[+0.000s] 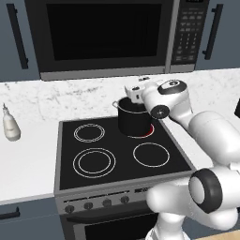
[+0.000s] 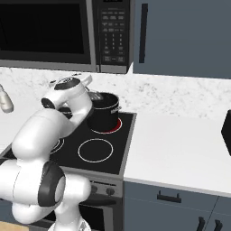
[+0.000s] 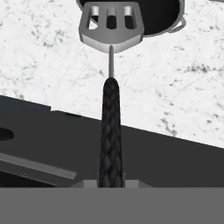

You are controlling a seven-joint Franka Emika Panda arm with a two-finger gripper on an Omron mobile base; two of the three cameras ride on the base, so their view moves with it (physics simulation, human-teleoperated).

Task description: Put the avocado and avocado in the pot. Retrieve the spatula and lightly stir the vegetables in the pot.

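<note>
On the white counter at far left stood a sauce bottle (image 1: 10,123), untouched; rightward, the pot (image 1: 133,118) sat on the stove's (image 1: 93,178) glowing rear-right burner (image 1: 145,132). Gripper (image 3: 110,183) was clenched on the spatula (image 3: 111,87) handle, slotted blade reaching over the pot rim, likely positioned for stirring.

The pot (image 1: 133,117) fills the stove's (image 1: 65,176) 1 o'clock burner, the microwave (image 1: 105,35) hanging low above it. Burners at 5, 7 and 11 o'clock lie open; a bottle (image 1: 10,124) stands on the counter at 9 o'clock.
</note>
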